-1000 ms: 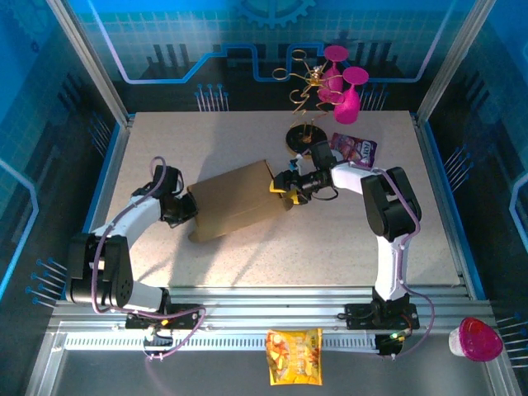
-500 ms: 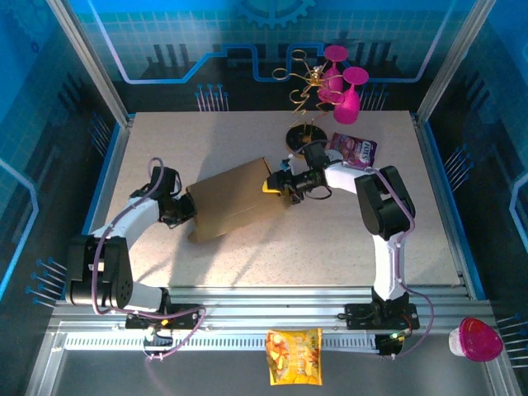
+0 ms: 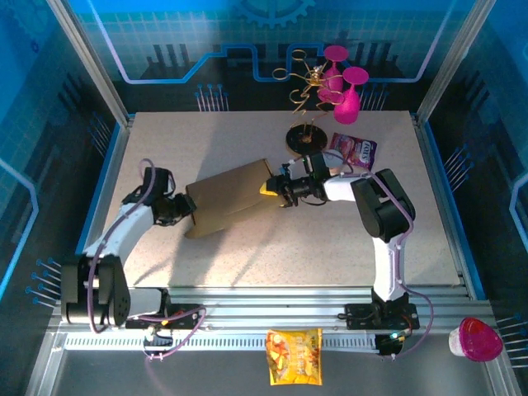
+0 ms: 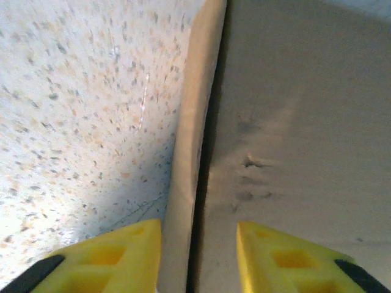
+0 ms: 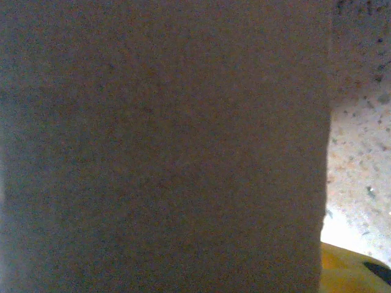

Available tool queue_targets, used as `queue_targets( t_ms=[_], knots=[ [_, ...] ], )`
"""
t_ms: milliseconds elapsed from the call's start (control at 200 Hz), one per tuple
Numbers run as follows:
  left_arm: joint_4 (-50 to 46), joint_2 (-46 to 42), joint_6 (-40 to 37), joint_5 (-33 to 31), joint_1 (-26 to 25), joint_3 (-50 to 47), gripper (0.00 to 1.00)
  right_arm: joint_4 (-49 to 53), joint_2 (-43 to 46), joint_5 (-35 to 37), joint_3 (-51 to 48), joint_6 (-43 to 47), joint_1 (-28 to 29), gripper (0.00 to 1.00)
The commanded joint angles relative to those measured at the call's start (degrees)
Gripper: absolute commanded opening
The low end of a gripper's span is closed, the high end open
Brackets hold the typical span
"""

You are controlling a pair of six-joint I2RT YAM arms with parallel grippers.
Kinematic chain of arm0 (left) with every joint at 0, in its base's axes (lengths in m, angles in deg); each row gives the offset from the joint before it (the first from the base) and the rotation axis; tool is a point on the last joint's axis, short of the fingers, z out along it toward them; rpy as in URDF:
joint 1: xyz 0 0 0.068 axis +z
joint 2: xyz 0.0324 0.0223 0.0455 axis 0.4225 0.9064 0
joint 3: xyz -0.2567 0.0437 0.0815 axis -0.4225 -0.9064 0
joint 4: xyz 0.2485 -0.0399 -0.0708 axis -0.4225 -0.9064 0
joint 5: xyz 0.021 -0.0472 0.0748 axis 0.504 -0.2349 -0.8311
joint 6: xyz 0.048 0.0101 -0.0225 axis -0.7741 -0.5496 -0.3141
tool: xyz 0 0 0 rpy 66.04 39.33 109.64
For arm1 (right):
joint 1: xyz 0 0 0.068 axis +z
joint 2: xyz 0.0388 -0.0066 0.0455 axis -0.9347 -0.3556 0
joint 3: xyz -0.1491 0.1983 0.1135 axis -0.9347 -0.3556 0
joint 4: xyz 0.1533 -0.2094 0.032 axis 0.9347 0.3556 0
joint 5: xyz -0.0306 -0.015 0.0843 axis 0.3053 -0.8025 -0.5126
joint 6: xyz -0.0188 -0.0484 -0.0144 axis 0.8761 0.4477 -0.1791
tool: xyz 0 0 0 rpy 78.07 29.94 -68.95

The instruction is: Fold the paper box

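A: L gripper [image 4: 198,227]?
B: Jaws apart, box [image 3: 231,198] edge between them (arm's swung back left).
A: R gripper [image 3: 276,188]?
B: At box's right end, nudged left; grip, can't tell. Box flat on table [image 3: 206,140], slid slightly left.
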Motion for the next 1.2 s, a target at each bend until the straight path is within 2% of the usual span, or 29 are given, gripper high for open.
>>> queue_targets(
  t_ms=[0, 45, 115, 230, 335, 435, 520, 615, 775, 941, 1076, 1196],
  knots=[
    [-3.1, -1.2, 4.6, 3.6, 3.1, 5.2, 0.47, -10.1, 5.1, 3.2, -3.1, -13.4, 0.1, 0.43],
    [-3.8, -0.1, 7.3, 4.8, 3.6, 7.0, 0.52, -11.5, 6.5, 4.1, -4.4, -17.3, 0.1, 0.43],
    [-5.5, 1.8, 12.8, 5.6, 4.8, 9.7, 0.66, -11.6, 9.0, 5.0, -5.5, -22.2, -0.3, 0.43],
    [-7.0, 6.3, 17.8, 13.5, 7.5, 12.9, 0.72, -4.8, 13.3, 5.0, -5.3, -27.2, -1.1, 0.45],
    [-6.9, 10.2, 20.0, 20.0, 8.6, 14.6, 0.76, 9.3, 15.8, 2.6, -2.0, -26.4, -1.9, 0.47],
    [-6.3, 12.6, 22.1, 23.3, 8.7, 14.9, 0.78, 16.2, 17.4, 0.8, -0.4, -26.0, -3.0, 0.49],
    [-2.6, 12.6, 25.5, 25.5, 8.7, 13.4, 0.86, 20.0, 18.4, -0.5, -0.2, -25.7, -4.1, 0.49],
    [4.1, 11.8, 31.7, 29.2, 8.7, 10.1, 0.87, 24.3, 19.1, -1.3, 0.1, -24.2, -5.5, 0.49],
    [10.6, 10.6, 40.3, 32.5, 8.1, 4.9, 0.92, 23.0, 18.6, -2.6, -1.1, -26.6, -6.2, 0.49],
    [10.9, 12.0, 42.3, 34.5, 6.7, 2.9, 0.93, 15.2, 18.3, -2.9, -3.9, -33.2, -6.0, 0.49],
    [19.4, 13.2, 49.5, 35.3, 5.1, -0.1, 0.93, 14.6, 17.5, -3.5, -4.1, -33.8, -5.6, 0.49],
    [21.9, 14.6, 51.7, 35.0, 2.7, 0.4, 0.93, 13.1, 17.1, -3.4, -5.2, -34.8, -5.5, 0.49]
  ],
)
